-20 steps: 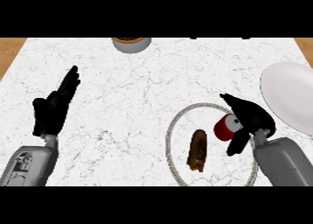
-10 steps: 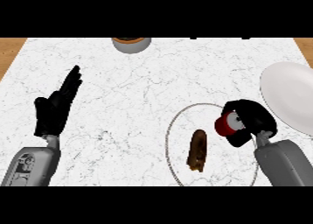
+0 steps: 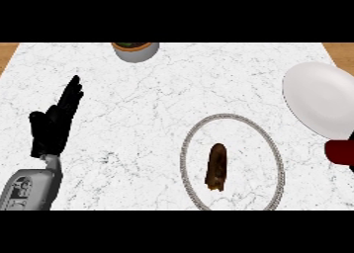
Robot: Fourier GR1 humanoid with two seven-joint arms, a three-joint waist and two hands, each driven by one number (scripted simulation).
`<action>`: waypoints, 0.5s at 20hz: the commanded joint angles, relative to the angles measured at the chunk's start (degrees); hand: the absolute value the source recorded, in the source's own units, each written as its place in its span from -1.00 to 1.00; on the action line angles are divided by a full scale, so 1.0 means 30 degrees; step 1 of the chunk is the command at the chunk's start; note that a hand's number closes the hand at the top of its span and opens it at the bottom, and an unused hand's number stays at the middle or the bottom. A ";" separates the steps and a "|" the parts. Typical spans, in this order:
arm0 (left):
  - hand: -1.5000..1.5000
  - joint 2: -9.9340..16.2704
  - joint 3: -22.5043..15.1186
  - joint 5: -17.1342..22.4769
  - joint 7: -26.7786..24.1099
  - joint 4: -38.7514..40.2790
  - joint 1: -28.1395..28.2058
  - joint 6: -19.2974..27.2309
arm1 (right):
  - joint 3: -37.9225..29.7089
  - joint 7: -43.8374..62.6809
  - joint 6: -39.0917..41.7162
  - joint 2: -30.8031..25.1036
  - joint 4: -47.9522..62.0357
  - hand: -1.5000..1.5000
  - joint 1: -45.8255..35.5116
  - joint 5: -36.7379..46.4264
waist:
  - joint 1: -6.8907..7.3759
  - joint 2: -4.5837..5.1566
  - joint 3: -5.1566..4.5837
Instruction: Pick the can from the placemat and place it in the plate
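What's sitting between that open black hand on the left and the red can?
In the head view, between the left hand and the can lies the round placemat, a brown object on it.

No text, label, brand, number or sign can be read on anything here.

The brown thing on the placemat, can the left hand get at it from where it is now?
Probably yes: the left hand rests open, and only bare counter lies between it and the brown thing on the placemat.
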 commanded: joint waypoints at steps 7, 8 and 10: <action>0.00 0.0429 0.0327 0.0678 -0.0372 -0.0085 0.0326 -0.0893 | -0.7909 -1.0311 -0.4635 -0.5063 0.5774 1.00 0.0825 -0.3576 | 0.0404 -0.0055 0.0064; 0.00 -0.0009 -0.0304 0.0293 -0.0098 -0.0557 0.0243 -0.0641 | -0.8342 -1.0897 -0.4909 -0.4967 0.6786 1.00 0.0241 -0.3930 | 0.0899 0.0004 0.0100; 0.00 -0.0290 -0.0230 -0.0122 -0.0273 0.0327 -0.0629 -0.0024 | -0.9114 -1.3760 -0.5284 -0.5226 0.7905 1.00 0.0463 -0.4597 | 0.0665 0.0094 0.0047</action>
